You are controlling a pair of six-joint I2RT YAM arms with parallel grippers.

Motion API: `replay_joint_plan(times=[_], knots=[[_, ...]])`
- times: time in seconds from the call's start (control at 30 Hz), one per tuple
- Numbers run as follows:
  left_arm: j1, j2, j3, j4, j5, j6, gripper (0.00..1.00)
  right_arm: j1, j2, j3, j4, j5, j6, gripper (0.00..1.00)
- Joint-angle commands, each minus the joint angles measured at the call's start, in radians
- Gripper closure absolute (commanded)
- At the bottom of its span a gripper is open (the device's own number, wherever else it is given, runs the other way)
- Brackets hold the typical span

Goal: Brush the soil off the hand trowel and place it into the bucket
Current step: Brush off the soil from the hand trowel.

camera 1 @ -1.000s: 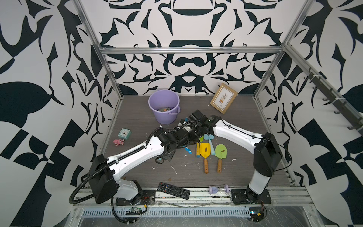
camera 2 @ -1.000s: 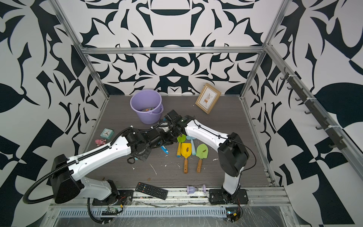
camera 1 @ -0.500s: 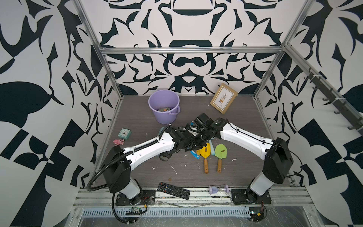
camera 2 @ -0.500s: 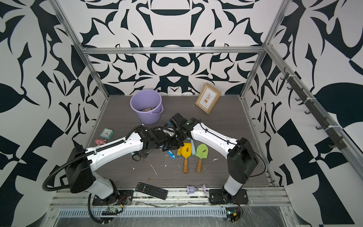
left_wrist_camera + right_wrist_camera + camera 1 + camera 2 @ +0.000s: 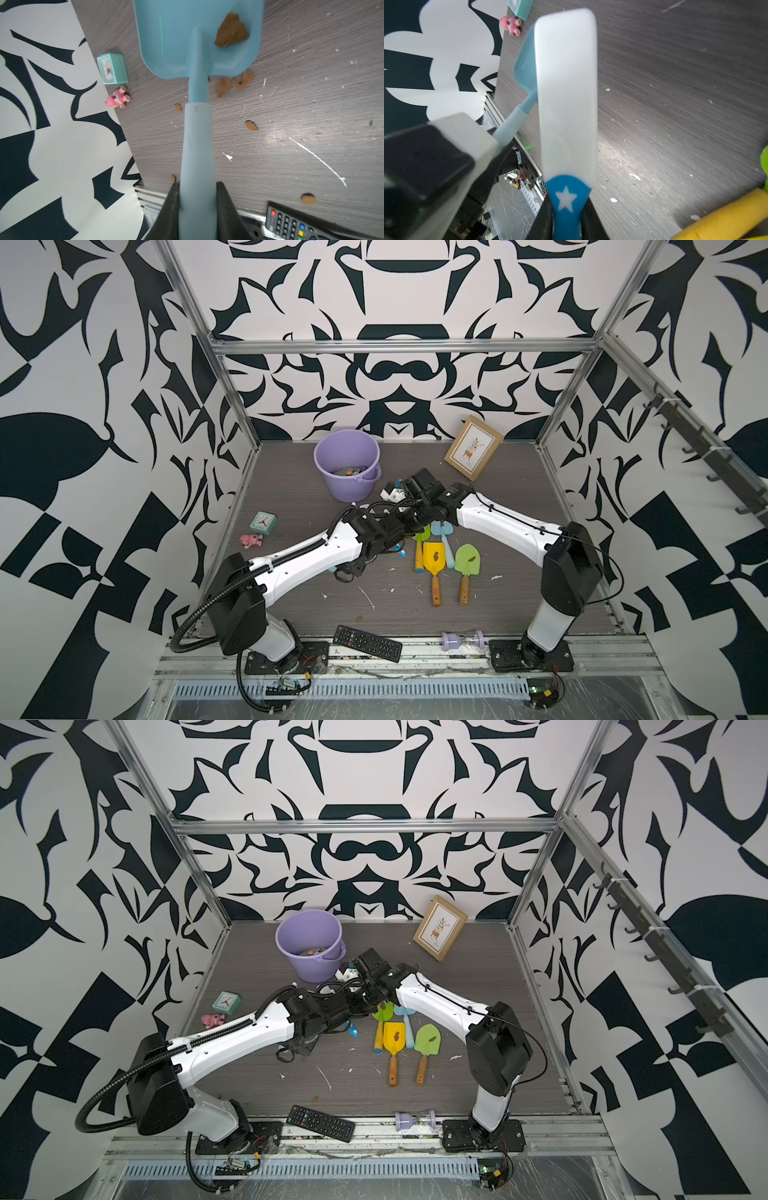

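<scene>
Sitting by the left wall, a clock [image 5: 112, 68] and pink toy [image 5: 117, 99] lie close together. Left fingers [image 5: 169, 212] clamp the handle of the blue trowel [image 5: 197, 145], soil [image 5: 231, 31] on its blade. Right fingers [image 5: 542, 224] pinch a spatula [image 5: 566, 93] near it, with the bucket [image 5: 345, 489] behind.

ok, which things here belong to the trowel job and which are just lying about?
Job: blue trowel in left gripper, soil clump on its blade, white-and-blue spatula in right gripper, lilac bucket.
Lying about: mint clock, pink toy, remote, picture frame, sand timer.
</scene>
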Motion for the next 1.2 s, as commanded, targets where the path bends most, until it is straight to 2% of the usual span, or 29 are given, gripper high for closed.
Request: replay_joint_plan(times=[0.0, 0.13, 0.27, 0.6, 0.73, 0.87, 1.03, 1.17], knots=[[-0.014, -0.028, -0.006, 0.022, 0.015, 0.013, 1.0, 0.035, 0.022, 0.026, 0.132, -0.068, 0.025, 1.0], [-0.014, -0.032, -0.002, 0.04, -0.006, 0.015, 1.0, 0.067, 0.085, 0.027, 0.127, -0.14, 0.033, 1.0], [-0.014, -0.024, -0.003, 0.051, -0.044, 0.011, 1.0, 0.1, 0.072, -0.038, 0.158, -0.186, 0.066, 1.0], [-0.014, 0.081, 0.053, -0.015, -0.193, 0.001, 1.0, 0.125, -0.093, -0.172, 0.086, -0.17, 0.059, 1.0], [-0.016, 0.103, 0.058, -0.038, -0.223, -0.011, 1.0, 0.102, -0.106, -0.169, 0.053, -0.114, 0.04, 1.0], [-0.016, 0.07, 0.05, -0.03, -0.196, 0.003, 1.0, 0.039, -0.13, -0.189, 0.124, -0.05, 0.055, 1.0], [-0.016, 0.023, 0.019, 0.0, -0.142, 0.021, 1.0, 0.005, -0.133, -0.151, 0.176, -0.054, 0.071, 1.0], [-0.008, -0.017, 0.013, 0.056, -0.011, 0.046, 1.0, 0.001, -0.145, -0.154, 0.137, 0.0, 0.052, 1.0]])
